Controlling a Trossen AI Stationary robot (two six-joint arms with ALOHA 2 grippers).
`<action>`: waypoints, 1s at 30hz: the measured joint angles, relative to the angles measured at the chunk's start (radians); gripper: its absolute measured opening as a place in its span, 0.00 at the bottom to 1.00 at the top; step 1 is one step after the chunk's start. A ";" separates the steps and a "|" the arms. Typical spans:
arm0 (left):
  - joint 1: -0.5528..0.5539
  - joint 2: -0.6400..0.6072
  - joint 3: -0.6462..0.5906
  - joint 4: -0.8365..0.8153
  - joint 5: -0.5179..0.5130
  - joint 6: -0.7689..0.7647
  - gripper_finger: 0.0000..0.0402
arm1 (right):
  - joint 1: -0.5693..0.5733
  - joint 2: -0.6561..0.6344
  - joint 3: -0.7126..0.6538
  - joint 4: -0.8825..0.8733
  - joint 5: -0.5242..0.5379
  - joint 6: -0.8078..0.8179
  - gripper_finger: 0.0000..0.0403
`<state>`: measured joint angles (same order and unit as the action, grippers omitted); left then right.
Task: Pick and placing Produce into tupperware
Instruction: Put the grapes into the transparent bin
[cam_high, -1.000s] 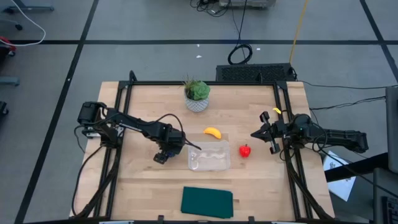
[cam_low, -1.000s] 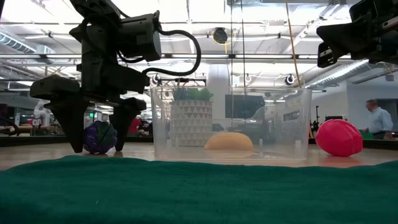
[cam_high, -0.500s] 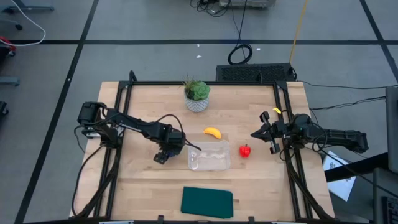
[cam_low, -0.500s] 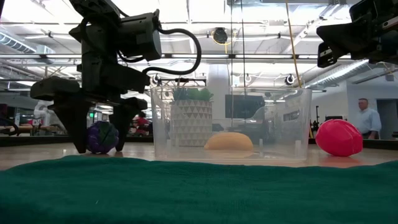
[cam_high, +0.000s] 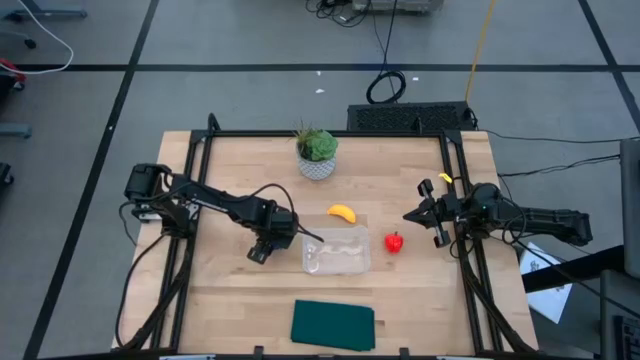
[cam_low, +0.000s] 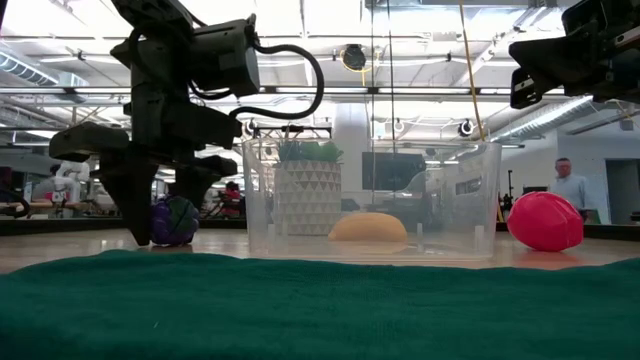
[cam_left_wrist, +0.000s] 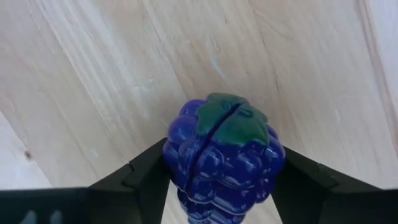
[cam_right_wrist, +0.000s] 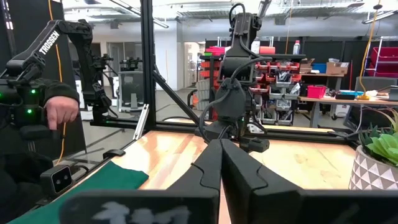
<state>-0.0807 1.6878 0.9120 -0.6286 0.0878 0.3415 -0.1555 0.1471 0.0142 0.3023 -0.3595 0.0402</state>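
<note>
Gripping purple grapes (cam_left_wrist: 222, 157), left claw (cam_left_wrist: 221, 180).

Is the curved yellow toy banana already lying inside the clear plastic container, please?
No, the curved yellow toy banana lies on the wood beside the clear plastic container.

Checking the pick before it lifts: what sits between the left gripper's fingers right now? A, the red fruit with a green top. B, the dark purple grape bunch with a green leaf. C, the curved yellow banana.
B: the left wrist view shows the dark purple grape bunch between the left gripper's fingers.
</note>
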 joint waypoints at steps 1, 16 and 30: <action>0.000 0.000 0.000 -0.001 0.000 -0.001 0.56 | 0.000 0.000 0.000 0.000 0.000 0.000 0.00; 0.000 0.002 0.053 -0.061 -0.011 0.008 0.58 | 0.000 0.000 0.000 0.000 0.000 0.000 0.00; 0.001 0.002 0.124 -0.133 -0.029 0.033 0.58 | 0.000 0.000 0.000 0.000 0.000 0.000 0.00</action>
<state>-0.0799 1.6894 1.0359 -0.7612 0.0586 0.3741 -0.1551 0.1471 0.0143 0.3023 -0.3595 0.0402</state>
